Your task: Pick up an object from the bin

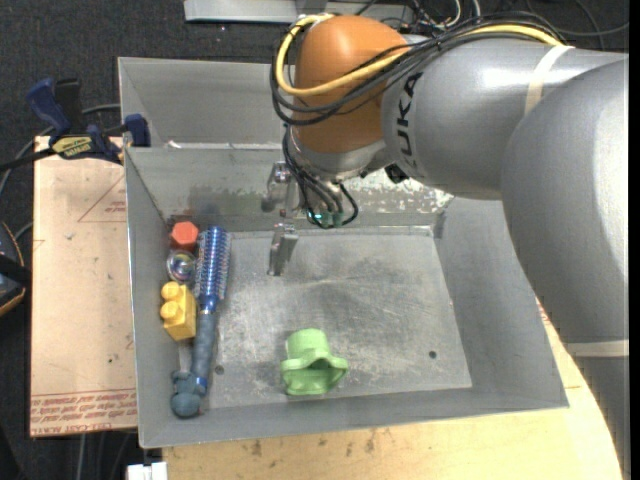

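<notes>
My gripper (279, 256) hangs low over the bare floor at the back middle of the bin. Just left of it lies a blue tool (210, 273) with a ribbed, coil-like upper part and a grey-blue handle running toward the front left corner. An orange-red hexagonal piece (184, 234) sits by the tool's top end, and a small clear ball (181, 264) lies just below it. A yellow block (178, 311) rests against the left wall. Near the front edge, well away from the gripper, lies a light green moulded piece (312, 363).
The arm with its orange dome and cables reaches in from the right, above the back wall. The loose things line the left wall, apart from the green piece at the front middle.
</notes>
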`<state>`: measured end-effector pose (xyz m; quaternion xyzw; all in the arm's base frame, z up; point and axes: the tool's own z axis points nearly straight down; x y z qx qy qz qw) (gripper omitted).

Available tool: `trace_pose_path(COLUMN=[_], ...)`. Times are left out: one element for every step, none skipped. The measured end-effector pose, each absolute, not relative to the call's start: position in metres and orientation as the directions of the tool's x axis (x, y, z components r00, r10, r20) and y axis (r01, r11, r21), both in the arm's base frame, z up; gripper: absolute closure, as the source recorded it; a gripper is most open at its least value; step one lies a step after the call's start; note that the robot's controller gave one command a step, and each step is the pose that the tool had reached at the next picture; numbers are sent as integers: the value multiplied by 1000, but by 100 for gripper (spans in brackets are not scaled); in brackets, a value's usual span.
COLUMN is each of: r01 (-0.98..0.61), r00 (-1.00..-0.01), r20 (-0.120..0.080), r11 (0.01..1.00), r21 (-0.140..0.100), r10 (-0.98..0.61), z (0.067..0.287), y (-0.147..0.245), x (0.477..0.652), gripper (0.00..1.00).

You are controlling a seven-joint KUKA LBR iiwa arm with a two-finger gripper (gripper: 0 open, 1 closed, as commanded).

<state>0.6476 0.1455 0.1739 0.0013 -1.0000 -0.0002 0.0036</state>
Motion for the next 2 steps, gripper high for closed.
trace_pose_path(r01=[-92, -299], r00=[-996, -954], r20=[-6, 0], r11=[996, 954], r21=[1, 0], r10=[-92, -299], z=[71, 139], y=[194, 163], x=[556, 481], gripper=[0, 0])
